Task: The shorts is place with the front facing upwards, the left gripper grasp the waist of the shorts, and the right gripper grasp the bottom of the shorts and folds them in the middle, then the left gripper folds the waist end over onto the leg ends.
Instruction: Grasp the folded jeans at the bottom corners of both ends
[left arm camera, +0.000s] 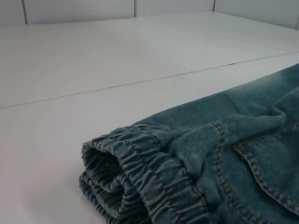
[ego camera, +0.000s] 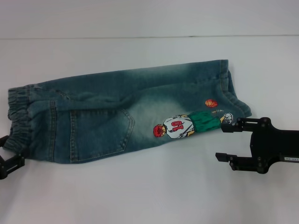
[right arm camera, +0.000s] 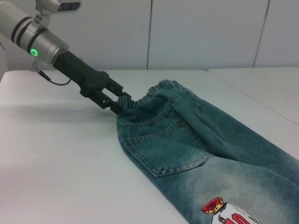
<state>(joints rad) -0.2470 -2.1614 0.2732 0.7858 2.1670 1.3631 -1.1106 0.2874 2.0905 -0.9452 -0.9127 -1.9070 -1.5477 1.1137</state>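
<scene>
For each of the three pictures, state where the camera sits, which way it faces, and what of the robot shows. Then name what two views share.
Head view: high, looking down at the faded blue denim shorts on the white table; both black grippers show, left gripper at the gathered waistband, right gripper open.
Left wrist view: low, by the waistband; no robot parts.
Right wrist view: from the leg end, facing the left gripper.
Shared: back patch pocket.

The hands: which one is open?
The right hand, beside the leg ends, with fingers spread apart. The left hand is pinching the waist.
</scene>
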